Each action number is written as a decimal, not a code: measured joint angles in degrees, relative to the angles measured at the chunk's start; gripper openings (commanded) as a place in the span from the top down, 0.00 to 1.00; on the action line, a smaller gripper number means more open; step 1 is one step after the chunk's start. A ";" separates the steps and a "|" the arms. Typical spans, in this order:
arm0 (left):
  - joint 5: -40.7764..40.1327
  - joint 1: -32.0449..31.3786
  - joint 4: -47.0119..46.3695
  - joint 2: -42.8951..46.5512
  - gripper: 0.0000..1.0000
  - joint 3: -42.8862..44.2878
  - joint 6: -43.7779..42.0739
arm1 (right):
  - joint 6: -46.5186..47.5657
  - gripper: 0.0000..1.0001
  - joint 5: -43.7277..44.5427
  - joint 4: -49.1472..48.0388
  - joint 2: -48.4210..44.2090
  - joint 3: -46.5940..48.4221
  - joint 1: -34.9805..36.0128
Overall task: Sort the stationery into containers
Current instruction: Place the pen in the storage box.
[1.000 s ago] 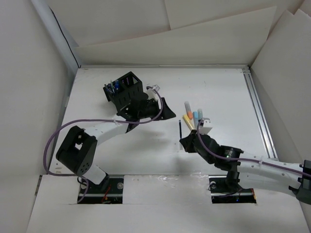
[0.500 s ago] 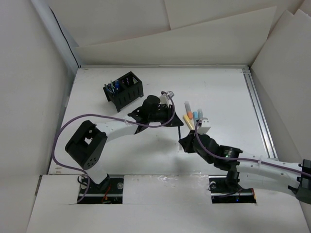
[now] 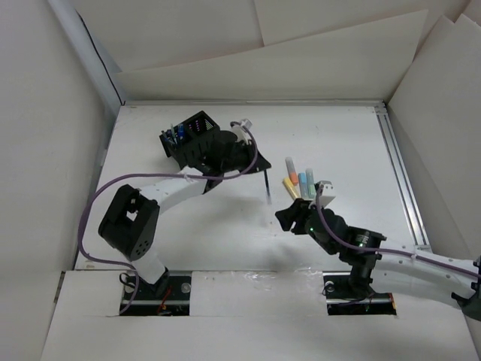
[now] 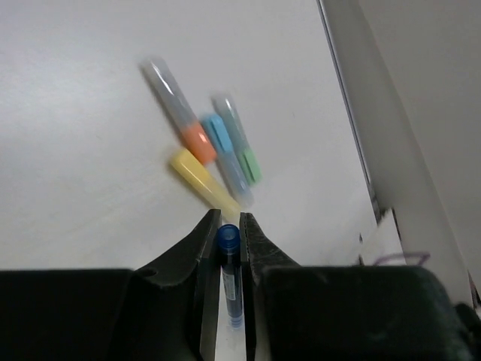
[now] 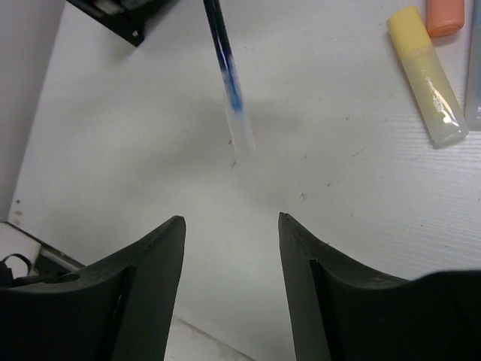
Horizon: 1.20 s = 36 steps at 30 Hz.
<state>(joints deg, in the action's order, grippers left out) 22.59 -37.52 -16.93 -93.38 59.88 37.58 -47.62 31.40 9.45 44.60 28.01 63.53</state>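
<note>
My left gripper (image 3: 261, 165) hovers just right of the black mesh organizer (image 3: 192, 137) and is shut on a dark blue pen (image 3: 268, 188) that hangs down from it. In the left wrist view the pen's blue end (image 4: 228, 239) is pinched between the shut jaws of the left gripper (image 4: 230, 218). Orange (image 4: 198, 143), yellow (image 4: 197, 174), light blue (image 4: 219, 135) and green (image 4: 249, 164) highlighters lie together on the table. My right gripper (image 5: 229, 222) stands open with nothing in it, low over the table just in front of the highlighters (image 3: 301, 184). The pen (image 5: 224, 71) hangs ahead of it.
Several pens stand in the organizer's left compartments (image 3: 177, 135). White walls enclose the table, with a metal rail (image 3: 398, 173) along its right side. The left arm's purple cable (image 3: 98, 203) loops over the near-left part of the table.
The left gripper reached right to the upright pen, shut on it and carried it back toward the organizer. The right gripper opened, let the pen go and drew back a little.
</note>
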 measured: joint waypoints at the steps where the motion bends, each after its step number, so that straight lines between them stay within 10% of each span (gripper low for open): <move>1: -1.62 1.66 0.57 0.00 1.00 1.22 0.09 | -0.17 0.41 0.33 0.24 -1.09 0.00 0.00; 18: -42.23 22.97 12.87 -2.64 1.00 27.36 -4.68 | -2.36 0.40 2.97 1.97 -0.72 -3.06 0.04; 36: -62.58 25.18 9.07 -7.98 1.00 22.36 -20.15 | -3.63 0.41 4.37 1.81 -2.64 -4.50 0.07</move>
<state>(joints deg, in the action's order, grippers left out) -39.99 -12.34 -7.86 -101.36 82.24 17.43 -51.24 35.77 11.27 41.95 23.51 63.59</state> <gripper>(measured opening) 0.080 0.589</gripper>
